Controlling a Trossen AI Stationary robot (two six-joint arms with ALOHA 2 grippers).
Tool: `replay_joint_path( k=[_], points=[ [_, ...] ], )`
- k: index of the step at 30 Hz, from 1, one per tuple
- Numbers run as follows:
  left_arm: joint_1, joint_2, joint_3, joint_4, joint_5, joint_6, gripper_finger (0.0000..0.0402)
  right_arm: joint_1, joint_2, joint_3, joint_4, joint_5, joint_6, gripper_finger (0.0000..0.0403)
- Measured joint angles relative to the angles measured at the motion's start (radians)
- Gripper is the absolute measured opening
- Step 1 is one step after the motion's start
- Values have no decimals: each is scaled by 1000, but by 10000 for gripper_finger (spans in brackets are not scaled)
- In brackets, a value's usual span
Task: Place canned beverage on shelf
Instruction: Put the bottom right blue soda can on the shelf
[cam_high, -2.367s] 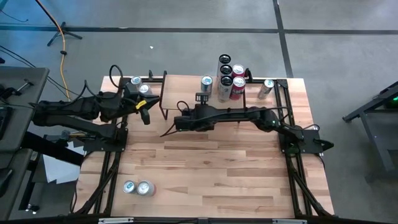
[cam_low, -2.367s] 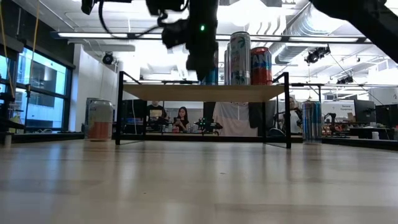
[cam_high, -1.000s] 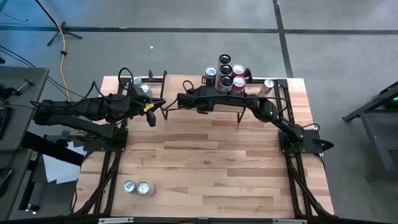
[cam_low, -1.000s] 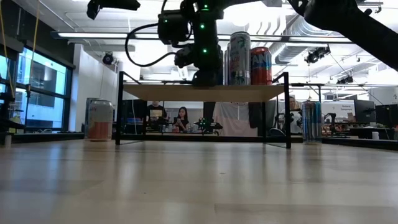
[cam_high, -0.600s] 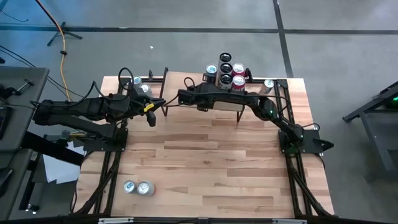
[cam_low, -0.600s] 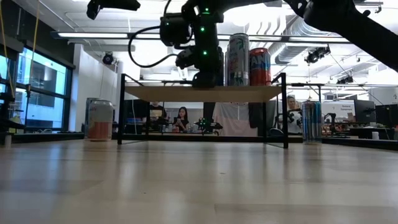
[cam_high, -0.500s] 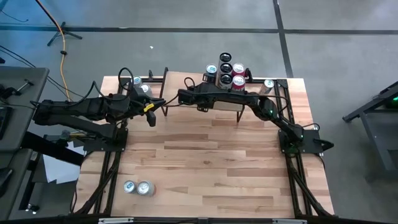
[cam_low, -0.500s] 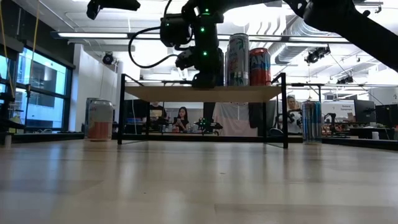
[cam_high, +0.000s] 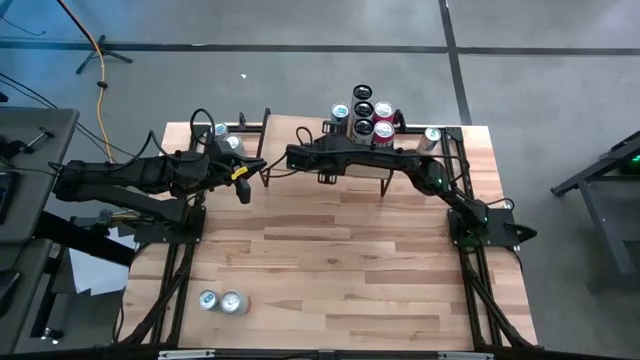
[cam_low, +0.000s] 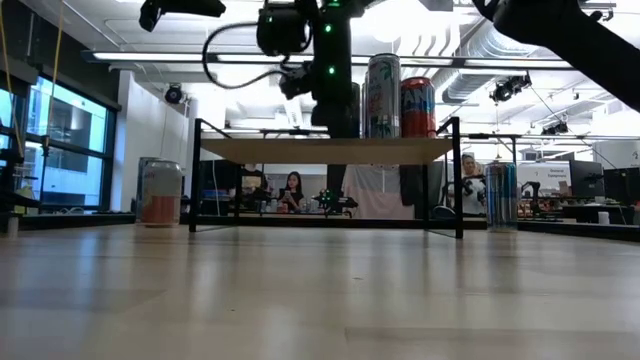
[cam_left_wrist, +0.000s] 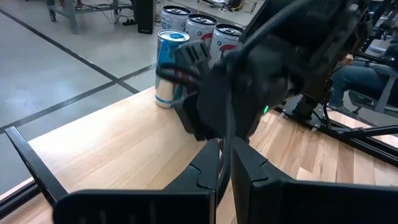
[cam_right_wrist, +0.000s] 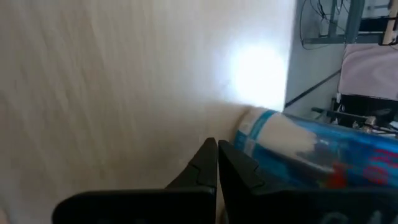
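Note:
The shelf (cam_low: 300, 150) stands at the table's far middle, plank top on thin black legs. A blue canned beverage (cam_right_wrist: 311, 146) stands upright on the plank (cam_left_wrist: 171, 68), next to several other cans (cam_high: 372, 112) at the shelf's far right. My right gripper (cam_right_wrist: 217, 149) (cam_low: 338, 120) is shut, its tips just over the plank beside the blue can's base. In the low view it shows dark above the shelf. My left gripper (cam_left_wrist: 225, 163) is shut with nothing in it and hovers off the shelf's left end (cam_high: 240, 190). My right gripper's shut fingers (cam_right_wrist: 208, 155) slant down over the shelf's plank, close to the blue can's base (cam_right_wrist: 245, 134). Whether they touch the can or the plank, I cannot tell.
Two cans (cam_high: 226, 137) stand on the table at the far left behind my left arm. One can (cam_high: 430, 136) stands right of the shelf. Two more cans (cam_high: 220, 301) rest near the front left corner. Bare tabletop (cam_high: 340, 260) fills the middle and front.
My right gripper, shut throughout, has moved level toward the table's far side over the shelf beside the blue can and its wrist has rolled slightly. Just before that, the shelf with its cans slid slightly toward the table's far edge.

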Motion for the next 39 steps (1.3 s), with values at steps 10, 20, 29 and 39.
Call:
replay_joint_path(
  k=[10,20,29,39],
  points=[
    [0,0,0,1,0,0,0,-40,-20,1,17,33,1,0],
    [0,0,0,1,0,-2,0,-57,-20,1,23,96,1,0],
    [0,0,0,0,0,-3,0,-66,-20,1,34,111,1,0],
    [0,-13,0,34,0,3,0,-17,-42,1,107,38,4,0]
  ],
)
